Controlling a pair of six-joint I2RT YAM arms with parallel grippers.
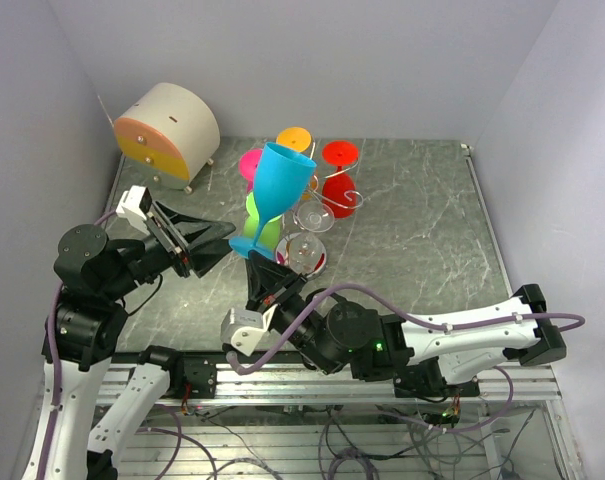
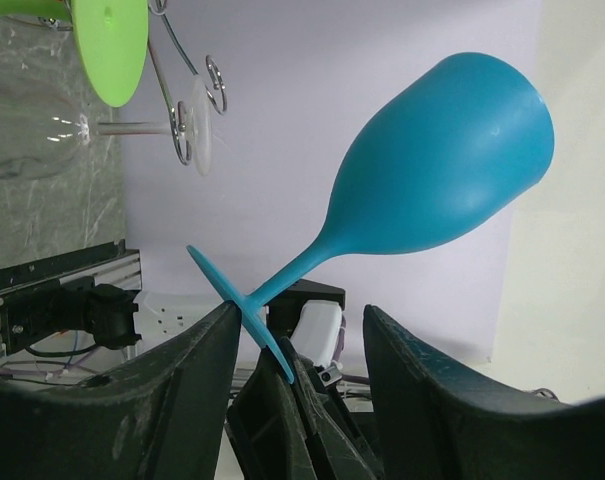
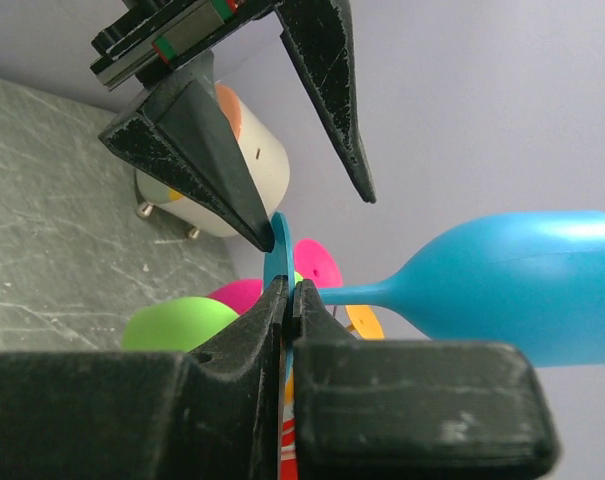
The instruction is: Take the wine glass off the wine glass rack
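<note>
bare table (image 1: 422, 230) right of wine glass rack (image 1: 334, 205), left tool (image 1: 217, 248) close beside blue wine glass (image 1: 282, 178), round box (image 1: 167, 130) far left

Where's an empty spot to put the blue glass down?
Free: the bare table between the rack and the right edge. Crowded: around the rack, and left of it, where the left gripper sits before the round box.

Top camera: high behind my bases, looking down over the whole table (image 1: 422, 230). Wrist cameras face each other at close range. All three share the blue wine glass (image 1: 280, 180) (image 2: 442, 170) (image 3: 522, 285).
</note>
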